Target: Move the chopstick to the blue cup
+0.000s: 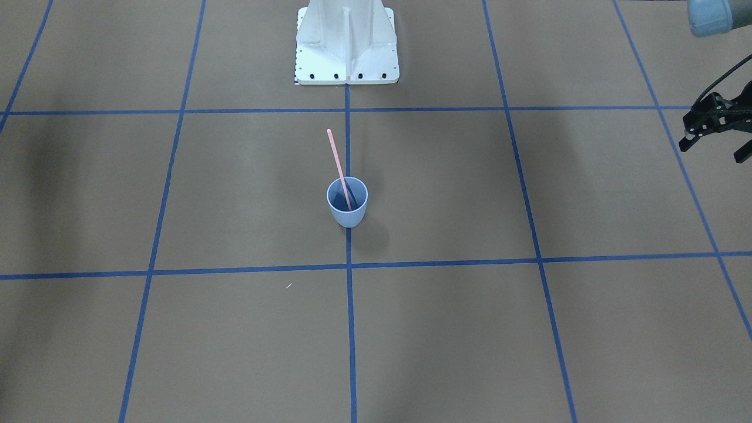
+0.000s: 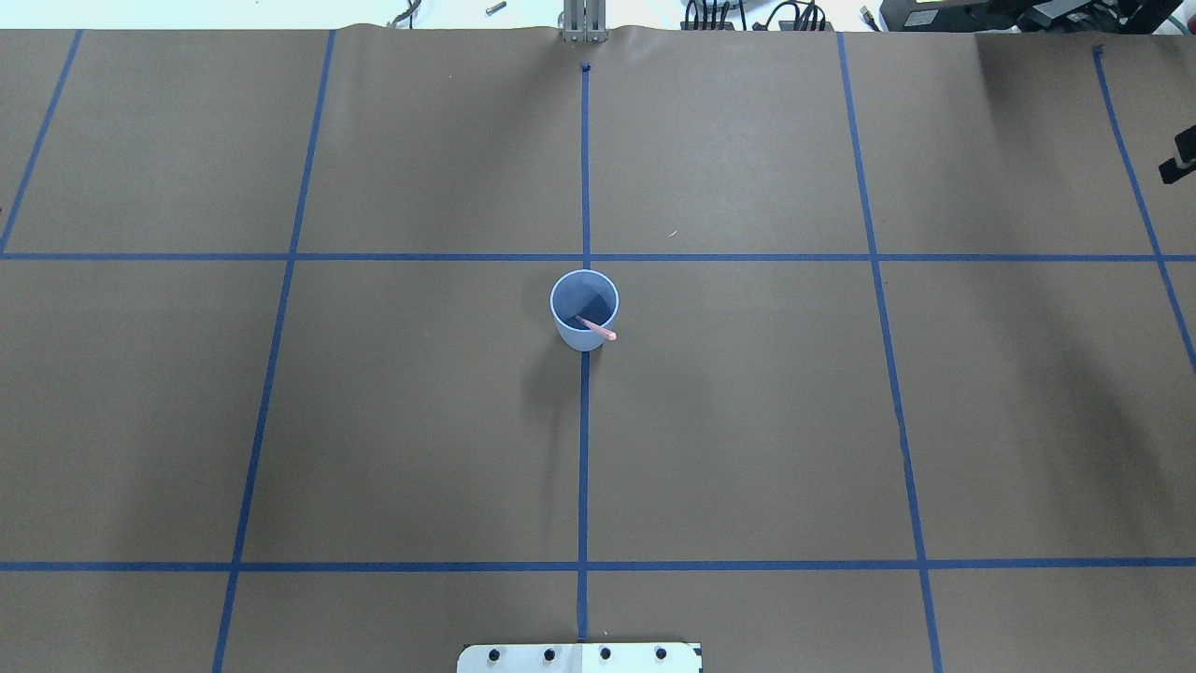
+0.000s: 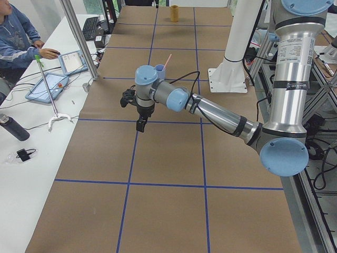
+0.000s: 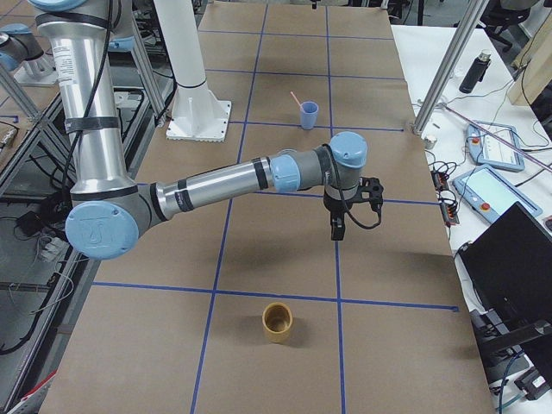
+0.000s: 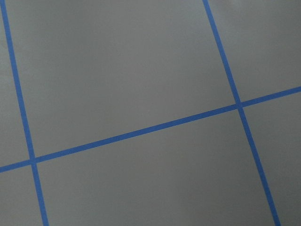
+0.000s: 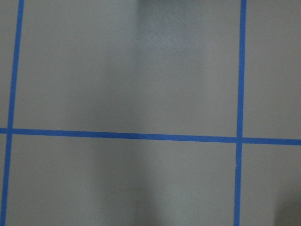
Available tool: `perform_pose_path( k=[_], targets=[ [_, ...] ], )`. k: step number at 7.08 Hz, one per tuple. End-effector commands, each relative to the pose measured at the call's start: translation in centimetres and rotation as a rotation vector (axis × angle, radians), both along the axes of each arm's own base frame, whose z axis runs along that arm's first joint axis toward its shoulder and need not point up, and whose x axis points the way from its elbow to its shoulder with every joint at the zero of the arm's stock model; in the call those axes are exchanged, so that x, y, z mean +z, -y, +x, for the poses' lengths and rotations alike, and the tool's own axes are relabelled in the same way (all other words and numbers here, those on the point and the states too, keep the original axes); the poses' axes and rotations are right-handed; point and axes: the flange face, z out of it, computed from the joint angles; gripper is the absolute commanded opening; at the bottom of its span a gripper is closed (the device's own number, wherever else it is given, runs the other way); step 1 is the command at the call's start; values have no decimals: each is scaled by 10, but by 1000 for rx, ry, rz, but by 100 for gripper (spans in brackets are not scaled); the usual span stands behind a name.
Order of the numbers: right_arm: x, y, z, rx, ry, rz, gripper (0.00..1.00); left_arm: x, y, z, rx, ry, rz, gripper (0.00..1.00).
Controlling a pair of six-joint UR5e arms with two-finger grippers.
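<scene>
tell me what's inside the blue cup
A pink chopstick leans in the blue cup, most of its length sticking out above the rim. Nothing else shows inside, though the cup's bottom is dark and shadowed.

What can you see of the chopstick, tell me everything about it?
The chopstick is a thin, straight, pink stick, plastic by its look. It stands tilted in the blue cup, lower end inside, shaft leaning on the rim, most of its length sticking out, tipped toward the robot base. Only the cup touches it.

Pink chopstick (image 1: 338, 167) in pale-blue cup (image 1: 348, 212), frame ctr. Brown table (image 1: 235, 194) w/ blue tape grid (image 1: 440, 263). White base (image 1: 346, 47) top ctr. Also tan cup (image 4: 278, 322), lower ctr, right-side view.
</scene>
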Motion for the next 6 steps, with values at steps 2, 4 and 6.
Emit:
perform_pose_path(
  k=[2, 4, 6],
  targets=[
    [45, -34, 45, -25, -37, 20, 100, 30, -3, -20, 24, 31, 0, 98],
    [73, -59, 54, -44, -42, 19, 100, 34, -2, -23, 13, 33, -10, 98],
    [79, -65, 54, -42, -41, 8, 100, 35, -2, -22, 6, 31, -27, 98]
  ],
)
